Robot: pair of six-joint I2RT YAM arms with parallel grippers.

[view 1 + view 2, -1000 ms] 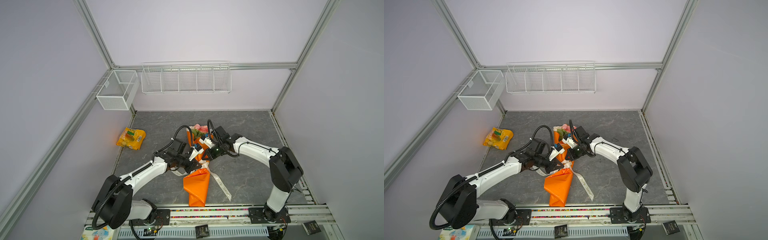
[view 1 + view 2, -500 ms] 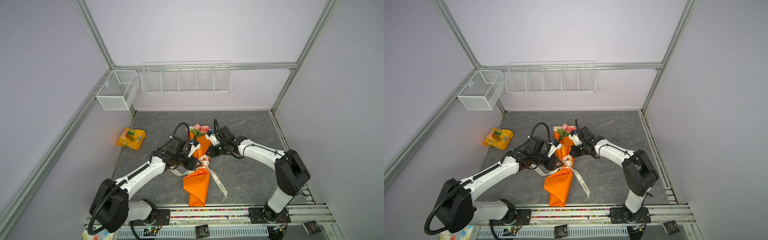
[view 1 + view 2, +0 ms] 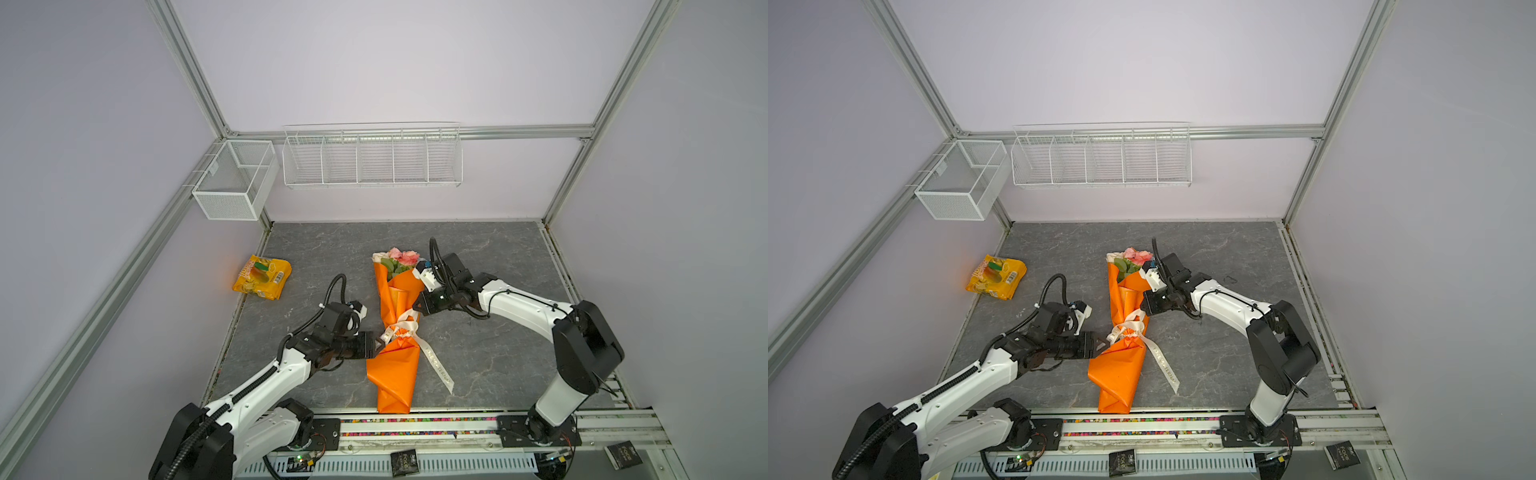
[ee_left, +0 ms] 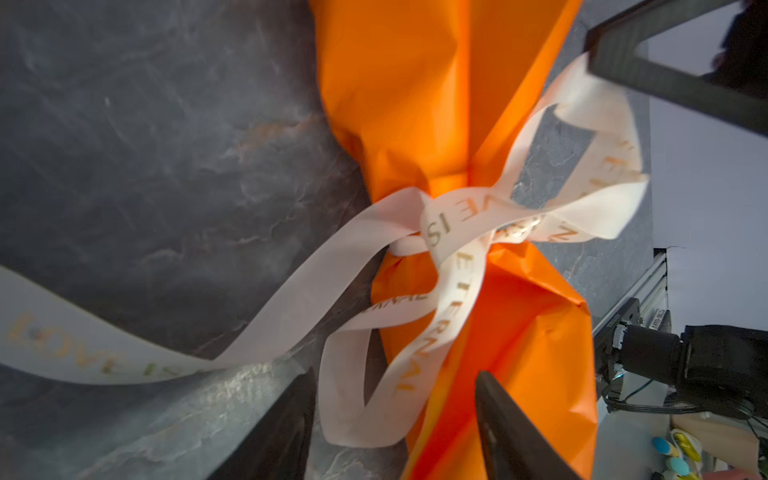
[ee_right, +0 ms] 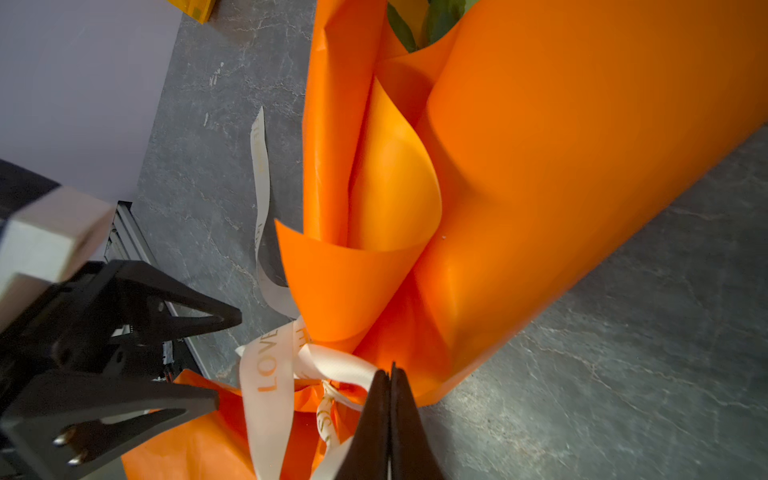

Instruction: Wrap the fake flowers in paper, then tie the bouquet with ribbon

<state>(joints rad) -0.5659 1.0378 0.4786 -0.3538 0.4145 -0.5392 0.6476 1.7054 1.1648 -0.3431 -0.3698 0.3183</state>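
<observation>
The bouquet of fake flowers (image 3: 395, 291) (image 3: 1125, 299) lies wrapped in orange paper along the middle of the grey table, with its pink and cream blooms (image 3: 399, 257) at the far end. A cream printed ribbon (image 3: 399, 330) (image 4: 457, 216) (image 5: 266, 374) is knotted round its waist, and one tail (image 3: 436, 365) trails to the near right. My left gripper (image 3: 380, 343) (image 3: 1105, 343) (image 4: 390, 399) stands open at the left of the knot, with a ribbon loop lying loose between its fingers. My right gripper (image 3: 417, 309) (image 3: 1144, 311) (image 5: 390, 374) is shut on a ribbon loop just beyond the knot.
A yellow snack bag (image 3: 262, 276) lies at the far left of the table. Two white wire baskets (image 3: 372, 158) (image 3: 232, 183) hang on the walls above. The arms' base rail (image 3: 415, 424) runs along the table's front edge, touching the bouquet's near end.
My left gripper has gone from shut to open and drawn slightly toward the front edge. My right arm has shifted a little to the right, its gripper still shut.
</observation>
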